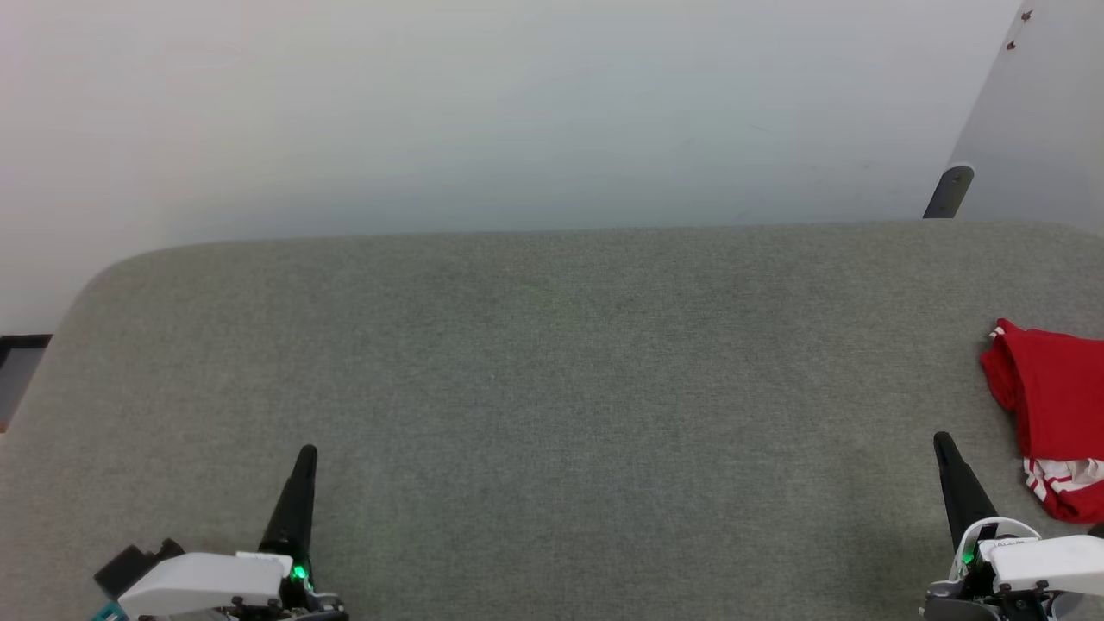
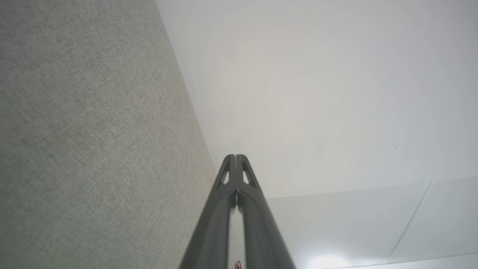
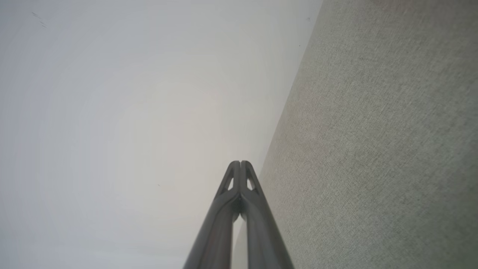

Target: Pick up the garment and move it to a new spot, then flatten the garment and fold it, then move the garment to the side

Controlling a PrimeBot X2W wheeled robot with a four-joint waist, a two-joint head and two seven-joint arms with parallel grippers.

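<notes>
Since garment [image 1: 1054, 397] looks soft, limp, grab bunched red edge; your left tool [image 1: 306, 455], right tool [image 1: 943, 442] both closed, empty.

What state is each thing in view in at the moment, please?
Red garment: lying rumpled at the right side of the grey fabric surface, unheld.
Left gripper: shut, empty, over the surface.
Right gripper: shut, empty, near the garment, not touching it.
</notes>
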